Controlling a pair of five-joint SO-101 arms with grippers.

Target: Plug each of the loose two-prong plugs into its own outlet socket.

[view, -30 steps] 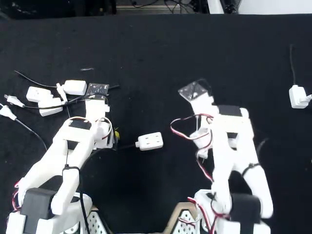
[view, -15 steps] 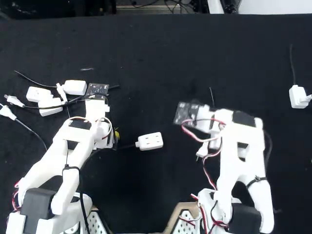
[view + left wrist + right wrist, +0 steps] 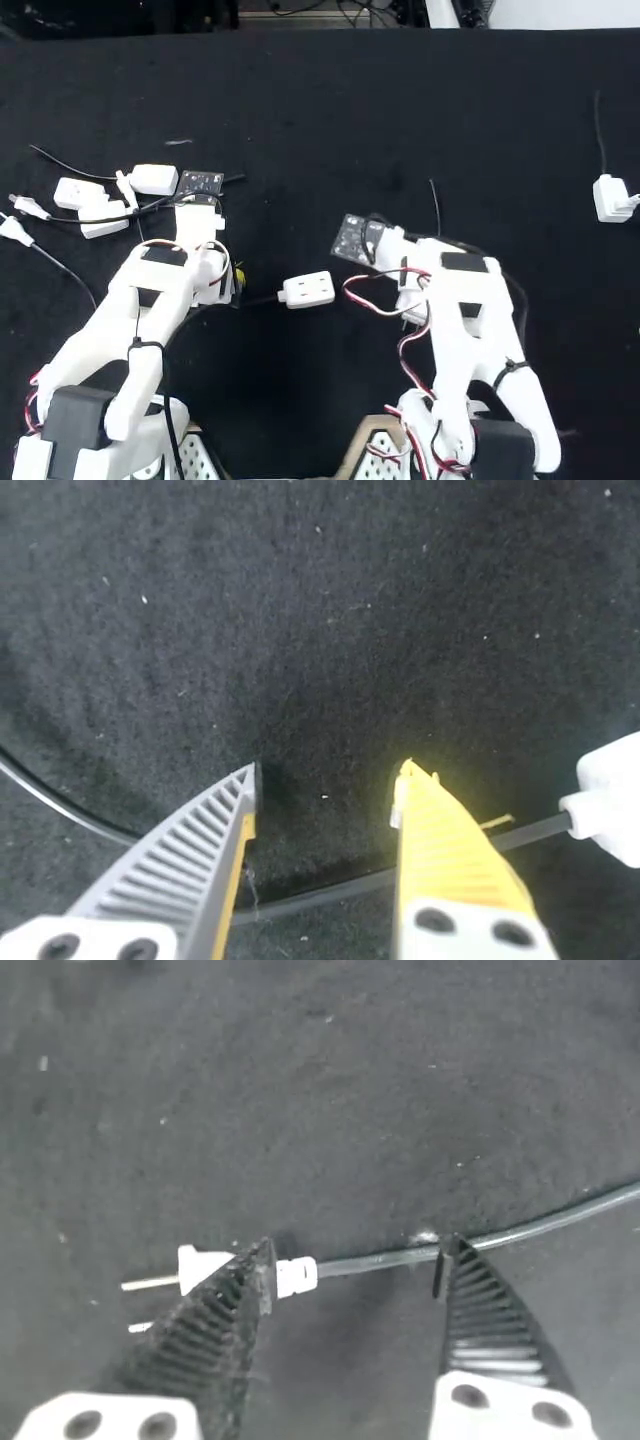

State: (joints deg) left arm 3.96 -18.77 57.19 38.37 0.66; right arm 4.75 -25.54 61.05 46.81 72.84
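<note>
While the right gripper (image 3: 353, 1248) hangs wide open over the black cord (image 3: 540, 1222) just behind the white two-prong plug (image 3: 196, 1265), the left gripper (image 3: 325, 776) gapes near the outlet socket (image 3: 612, 798).

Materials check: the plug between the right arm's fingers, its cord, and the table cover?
Plug: white, matte body, looks like moulded plastic. Prongs: thin, pale and shiny, probably bare metal. Cord: dark, smooth jacket with a faint sheen, likely rubber or PVC. Table cover: black, fuzzy and lint-speckled, looks like felt or similar fabric.
</note>
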